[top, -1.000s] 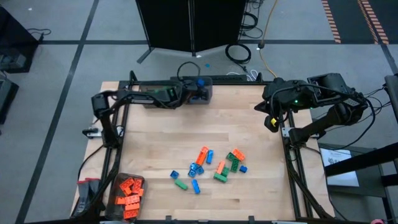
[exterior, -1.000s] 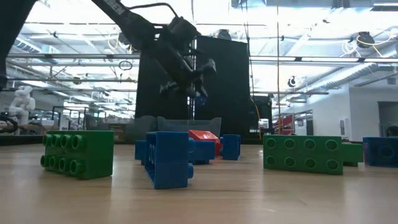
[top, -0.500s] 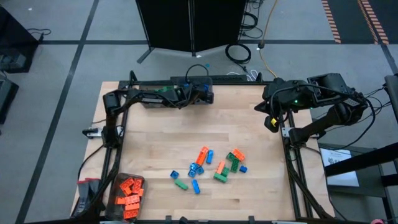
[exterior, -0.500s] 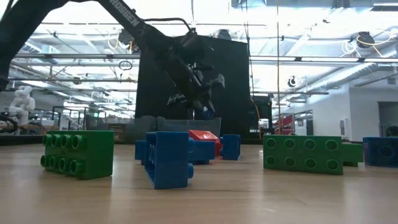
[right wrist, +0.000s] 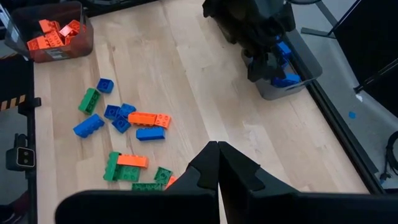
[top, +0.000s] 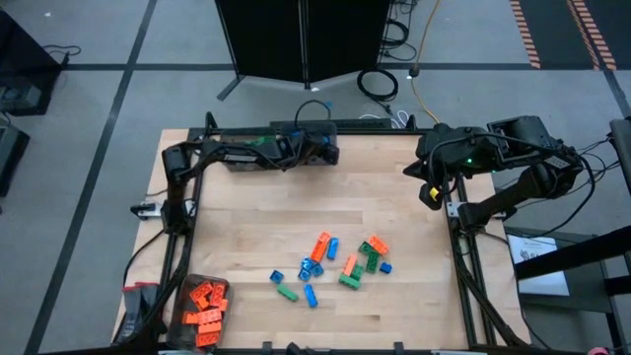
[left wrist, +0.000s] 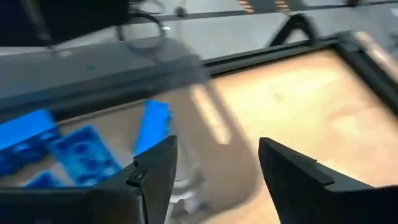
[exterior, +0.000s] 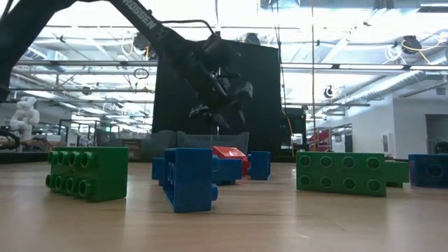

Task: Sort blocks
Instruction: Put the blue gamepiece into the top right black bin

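left pincer [left wrist: 214, 171] open, empty | bin [left wrist: 186, 74]: blue blocks [left wrist: 74, 149]

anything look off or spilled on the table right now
Nothing stands out. The loose blocks lie in a jumble mid-table, still unsorted; some lie tipped or on their sides. The orange ones sit inside the near-left bin, the blue ones inside the far bin under the open left gripper. The right gripper waits shut.
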